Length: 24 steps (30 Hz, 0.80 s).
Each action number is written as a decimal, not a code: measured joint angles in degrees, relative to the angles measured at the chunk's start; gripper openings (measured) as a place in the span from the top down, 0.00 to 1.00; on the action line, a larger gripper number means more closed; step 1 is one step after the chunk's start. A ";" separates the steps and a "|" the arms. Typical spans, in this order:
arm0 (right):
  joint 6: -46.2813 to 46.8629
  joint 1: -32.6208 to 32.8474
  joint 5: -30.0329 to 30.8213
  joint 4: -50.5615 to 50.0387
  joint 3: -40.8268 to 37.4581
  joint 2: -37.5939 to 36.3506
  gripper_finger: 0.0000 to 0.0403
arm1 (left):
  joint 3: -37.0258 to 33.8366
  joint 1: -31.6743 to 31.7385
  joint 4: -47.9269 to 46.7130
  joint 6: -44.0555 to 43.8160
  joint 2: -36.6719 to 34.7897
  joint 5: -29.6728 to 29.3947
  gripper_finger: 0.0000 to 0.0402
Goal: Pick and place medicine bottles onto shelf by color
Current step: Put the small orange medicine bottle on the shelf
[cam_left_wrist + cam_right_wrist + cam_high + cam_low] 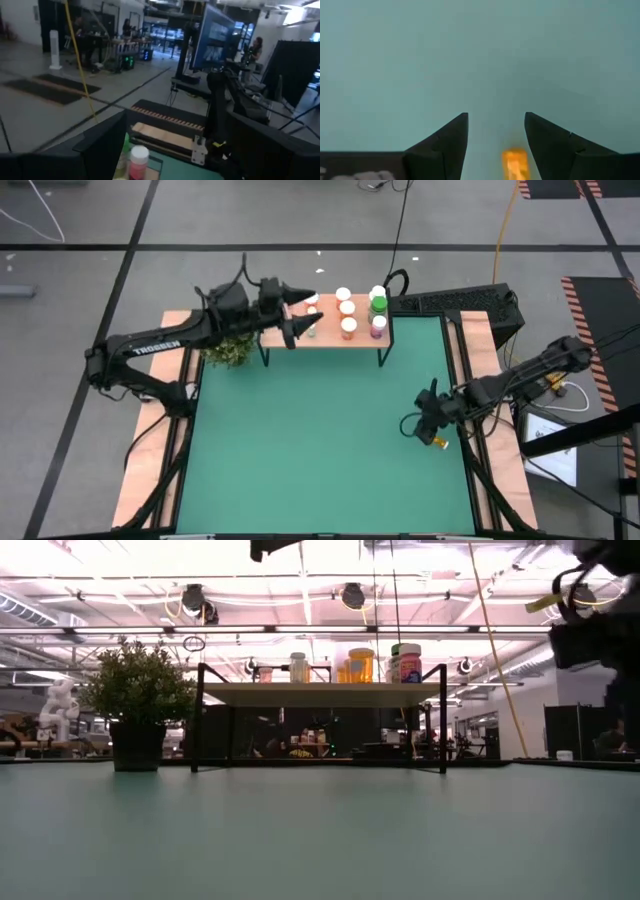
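Observation:
The shelf (330,338) (320,694) stands at the table's far edge. Several medicine bottles stand on it: white-capped orange ones (347,308) (360,664), a green-capped one (378,303) and a pink one (378,326) (139,160). My left gripper (312,312) (180,150) hovers open over the shelf's left end, pointing along it toward the right. My right gripper (412,423) (496,120) is open above the mat near the table's right edge. A small orange thing (440,442) (515,162) shows blurred between its fingers; whether it touches them I cannot tell.
A bushy green plant (228,350) (138,690) in a dark pot stands just left of the shelf, under my left arm. The green mat (320,440) spreads from the shelf to the near edge. A large black case-like object lies beyond the far right corner.

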 joint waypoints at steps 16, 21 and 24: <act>-1.74 5.95 -8.47 -9.21 -0.64 1.98 0.54 | -0.02 -20.06 -10.22 -9.01 4.45 -19.80 0.15; -2.10 6.00 -12.15 -9.29 -0.64 2.24 0.54 | 0.03 -24.84 -11.85 -11.81 5.07 -25.87 0.15; -3.95 6.04 -11.89 -9.11 -1.40 2.56 0.54 | 0.05 -26.80 -13.14 -13.20 5.51 -29.80 0.15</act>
